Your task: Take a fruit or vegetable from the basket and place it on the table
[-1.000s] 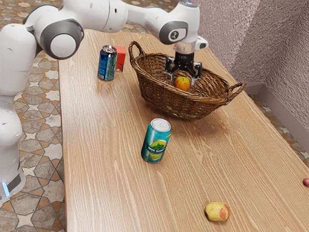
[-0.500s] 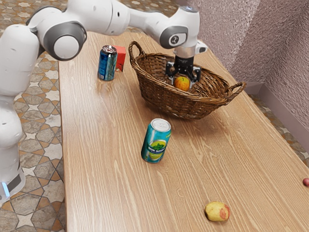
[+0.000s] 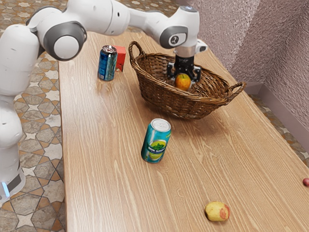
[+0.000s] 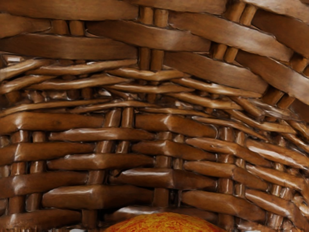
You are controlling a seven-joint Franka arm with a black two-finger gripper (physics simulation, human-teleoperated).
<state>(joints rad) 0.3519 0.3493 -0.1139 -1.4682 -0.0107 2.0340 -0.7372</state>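
grip newly closed; lift out looks like the next step.
from exterior view's left: white jointed arm [image 3: 99, 18] reaches over, hand upright; black two-finger gripper [image 3: 184, 82] points down, fingers drawn in, holding round orange-red fruit [image 3: 183, 81] from both sides, inside brown woven wicker basket [image 3: 193, 106]; pale wooden table [image 3: 260, 159] awaits it.

The arm [image 3: 101, 17] I'm driving is smooth white with rounded links, dark grey rings [image 3: 81, 30] at its joints and a pale blue strip [image 3: 5, 189] low down; my gripper [image 3: 183, 83] is black and angular.
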